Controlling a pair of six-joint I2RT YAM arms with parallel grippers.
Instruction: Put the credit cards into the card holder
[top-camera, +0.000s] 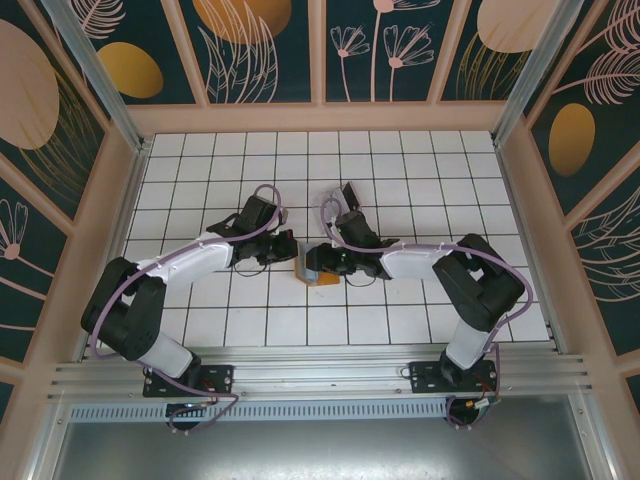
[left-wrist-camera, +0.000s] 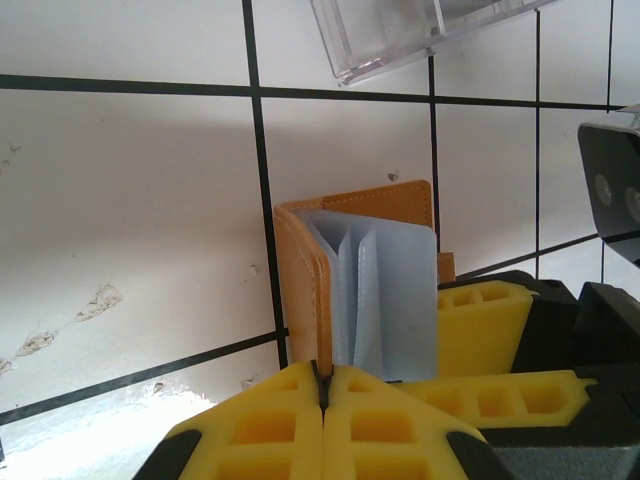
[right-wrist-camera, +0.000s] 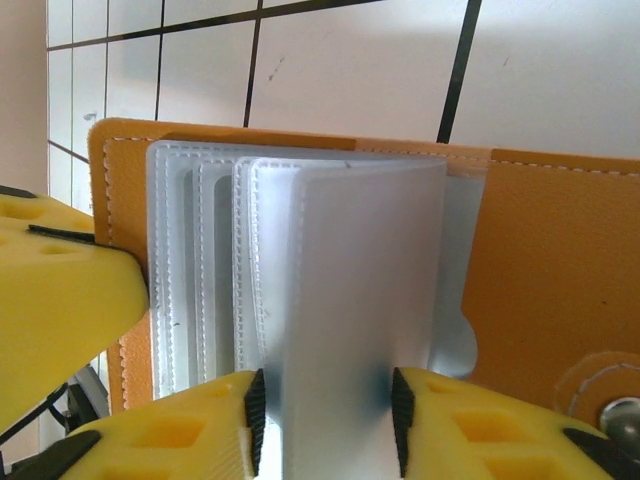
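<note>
White tiles ruled with black lines cover the table (top-camera: 200, 320), boxed in by dark teal wall panels (top-camera: 260, 50) painted with pale flowers. From the left, the left arm (top-camera: 190, 262) reaches toward the middle of the table. There the left gripper (left-wrist-camera: 323, 385) has its yellow pads pressed fully together on the stitched edge of an orange cover.

That cover belongs to the card holder (top-camera: 320, 275), which sits at mid-table between the two grippers. It is spread open like a book, and its frosted plastic sleeves (right-wrist-camera: 215, 270) are fanned out. In the left wrist view a clear plastic case (left-wrist-camera: 400, 35) lies on the tiles beyond it, well apart.

To the right, the right gripper (right-wrist-camera: 325, 420) meets the holder from the other side. Its yellow pads stand part-way open, with one frosted sleeve leaf filling the gap between them. That leaf is not pinched. A metal snap (right-wrist-camera: 625, 412) shows on the orange flap beside the right-hand pad. The right arm (top-camera: 470, 285) bends back to its base at the near edge.
</note>
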